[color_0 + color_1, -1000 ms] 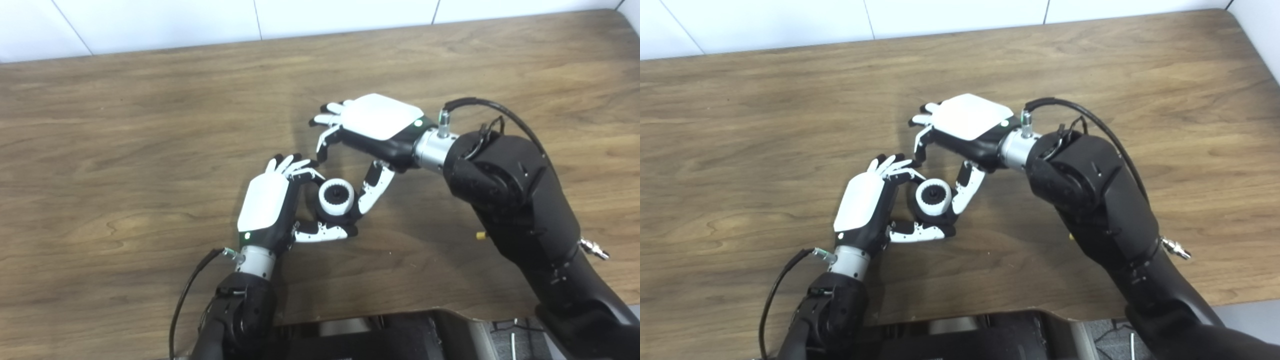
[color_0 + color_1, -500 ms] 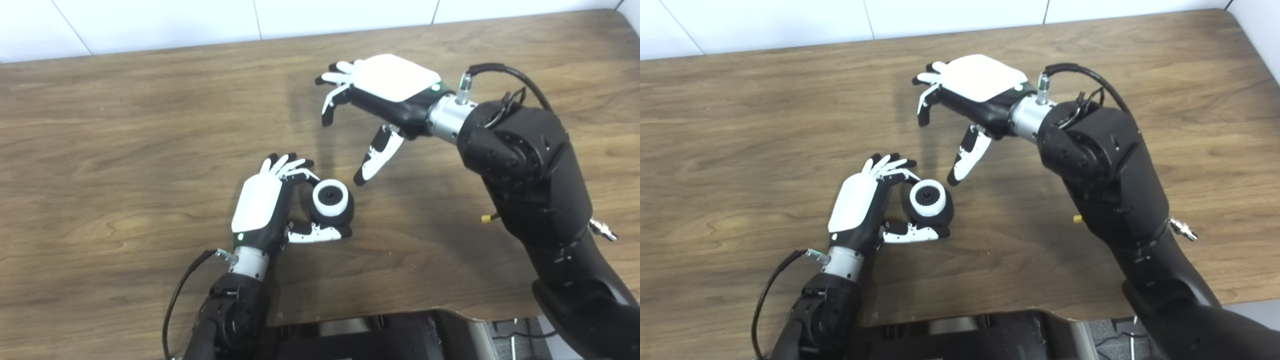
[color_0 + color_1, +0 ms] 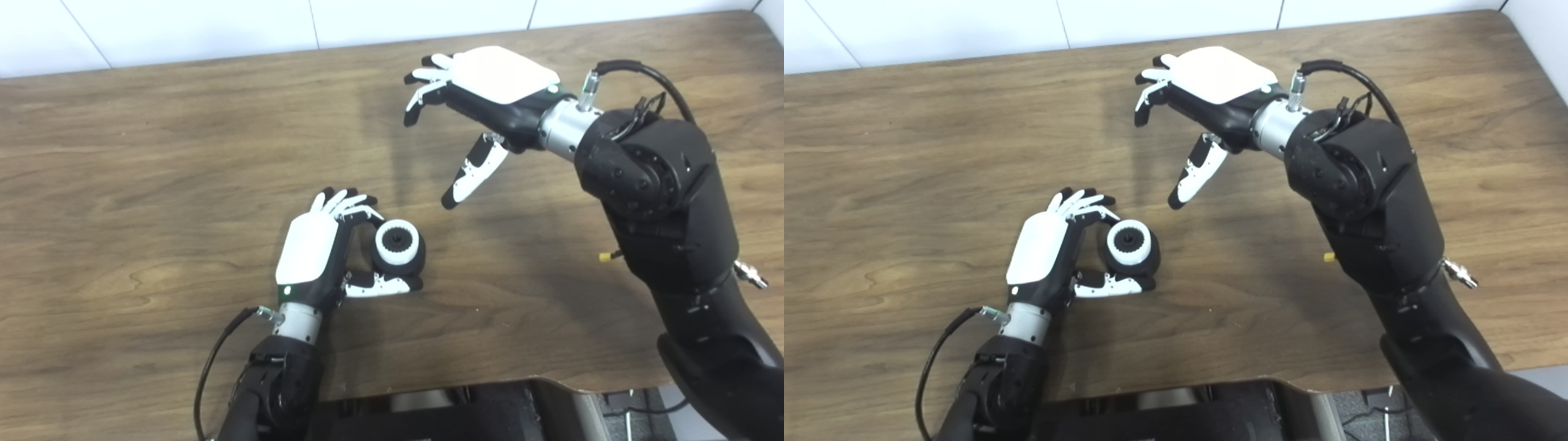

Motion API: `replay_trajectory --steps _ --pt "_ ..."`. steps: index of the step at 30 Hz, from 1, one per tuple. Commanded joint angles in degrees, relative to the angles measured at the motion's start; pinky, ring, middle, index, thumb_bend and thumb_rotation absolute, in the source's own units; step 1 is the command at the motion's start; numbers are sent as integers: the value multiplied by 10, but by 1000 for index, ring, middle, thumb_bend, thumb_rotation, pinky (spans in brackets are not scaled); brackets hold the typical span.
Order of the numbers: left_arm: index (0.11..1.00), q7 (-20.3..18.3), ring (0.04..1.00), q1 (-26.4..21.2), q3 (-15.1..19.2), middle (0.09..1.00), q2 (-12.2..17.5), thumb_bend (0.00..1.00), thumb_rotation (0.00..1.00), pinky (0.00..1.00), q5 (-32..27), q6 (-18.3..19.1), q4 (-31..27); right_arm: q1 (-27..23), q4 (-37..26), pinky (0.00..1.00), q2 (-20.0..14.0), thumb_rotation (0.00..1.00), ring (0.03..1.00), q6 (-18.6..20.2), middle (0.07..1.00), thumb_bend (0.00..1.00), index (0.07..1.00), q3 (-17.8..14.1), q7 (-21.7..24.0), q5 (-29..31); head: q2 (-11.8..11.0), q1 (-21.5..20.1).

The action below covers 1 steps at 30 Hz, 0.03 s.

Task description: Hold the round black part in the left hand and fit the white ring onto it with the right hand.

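Wood-grain brown bench [image 3: 153, 202] runs edge to edge under you, with white wall panels [image 3: 184, 24] behind its far side.

Nearest you, your left hand [image 3: 318, 251], white-backed with black-and-white fingers, sits low over the bench with the arm coming up from the bottom edge. Its fingers curl over the top and its thumb lies underneath, closed around the round black part [image 3: 404, 252]. That part stands upright at the bench surface, open face up toward you. The white ring [image 3: 397, 240] sits around that face with a dark toothed hub showing in the middle. From here it looks seated, though you cannot tell whether it is fully home.

Farther back and to the right, your right hand [image 3: 484, 86] hangs above the bench, well apart from the part. Its fingers are spread and slightly hooked, thumb pointing down toward the bench, and it carries nothing.

Judgement: the fitting step reads as done or all but done, with the right hand clear of the work. Next move calls for a check of the ring's seating. If one side stands proud, bring the right hand down square over the face and press evenly while the left keeps the part from shifting.
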Motion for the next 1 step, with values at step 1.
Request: replay_trajectory --steps 1 --pt "742 -14 910 -9 -1 832 8 893 281 990 27 15 -10 -14 -19 998 -8 310 1000 0 938 1000 747 -10 -15 3 0 0"
